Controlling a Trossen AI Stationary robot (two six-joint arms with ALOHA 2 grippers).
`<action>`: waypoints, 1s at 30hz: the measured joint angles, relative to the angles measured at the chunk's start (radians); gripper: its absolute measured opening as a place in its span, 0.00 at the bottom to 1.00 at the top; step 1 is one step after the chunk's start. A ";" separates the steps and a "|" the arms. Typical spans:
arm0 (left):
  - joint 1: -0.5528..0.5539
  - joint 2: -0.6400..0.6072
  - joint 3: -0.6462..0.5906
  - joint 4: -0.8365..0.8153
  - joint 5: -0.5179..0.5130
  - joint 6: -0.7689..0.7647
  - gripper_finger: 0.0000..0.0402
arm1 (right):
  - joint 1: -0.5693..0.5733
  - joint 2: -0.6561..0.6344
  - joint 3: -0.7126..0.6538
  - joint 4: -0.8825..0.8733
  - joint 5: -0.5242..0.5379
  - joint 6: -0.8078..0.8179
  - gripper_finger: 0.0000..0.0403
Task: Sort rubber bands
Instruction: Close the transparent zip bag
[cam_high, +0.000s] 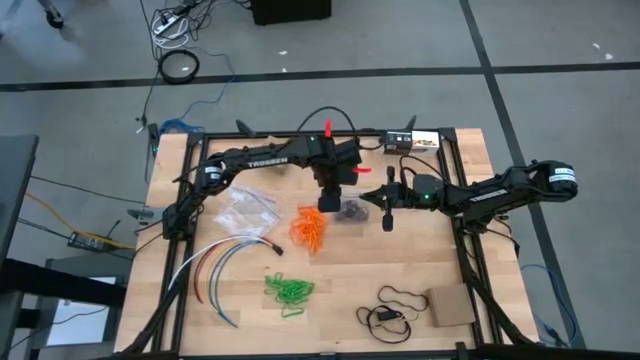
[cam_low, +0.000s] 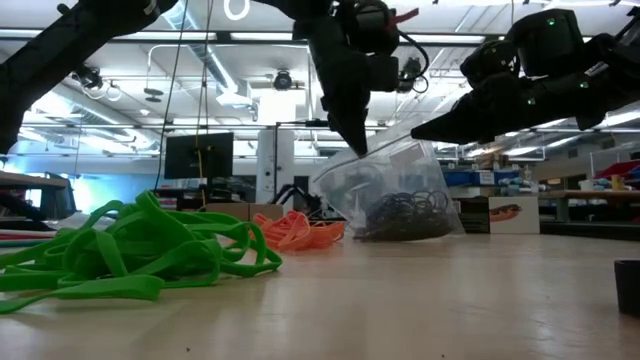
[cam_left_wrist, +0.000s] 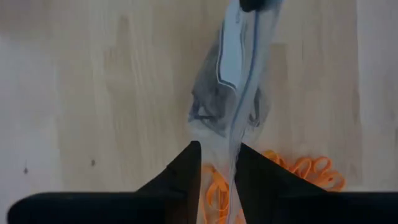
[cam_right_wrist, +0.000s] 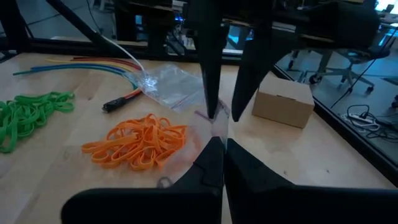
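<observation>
- Spreading across the middle of the wooden surface (cam_high: 455, 240), three heaps of rubber bands lie well apart: the orange heap (cam_high: 311, 229) near the centre, the green heap (cam_high: 289, 290) toward the near edge, and the dark heap (cam_low: 405, 215) inside a clear bag just beside the orange one.
- The clear bag (cam_low: 385, 190) is raised by its rim, its loaded bottom resting on the surface; the film looks thin and slippery, so a pinch at the stiffer zip rim seems the safest hold.
- The left hand (cam_left_wrist: 217, 171) hangs above the bag with its fingers slightly apart astride the rim; whether they truly clamp the film I cannot tell.
- The right hand (cam_right_wrist: 219, 162) reaches in from the right edge, fingers pressed together on the bag's opposite rim.
- The bands themselves look light, limp and tangle-prone; a heap would likely come up in clumps, so gripping a small bunch at the heap's top seems wiser than chasing single loops.
</observation>
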 joint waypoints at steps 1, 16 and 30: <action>0.000 -0.001 -0.009 0.007 0.000 0.003 0.25 | -0.001 0.000 0.000 0.000 0.000 0.000 0.00; 0.061 -0.470 -0.738 0.670 0.129 -0.052 0.25 | -0.003 0.000 0.000 0.010 -0.003 0.014 0.00; 0.020 -0.426 -0.896 0.964 0.096 -0.173 0.25 | -0.003 0.000 0.000 0.019 -0.003 0.021 0.00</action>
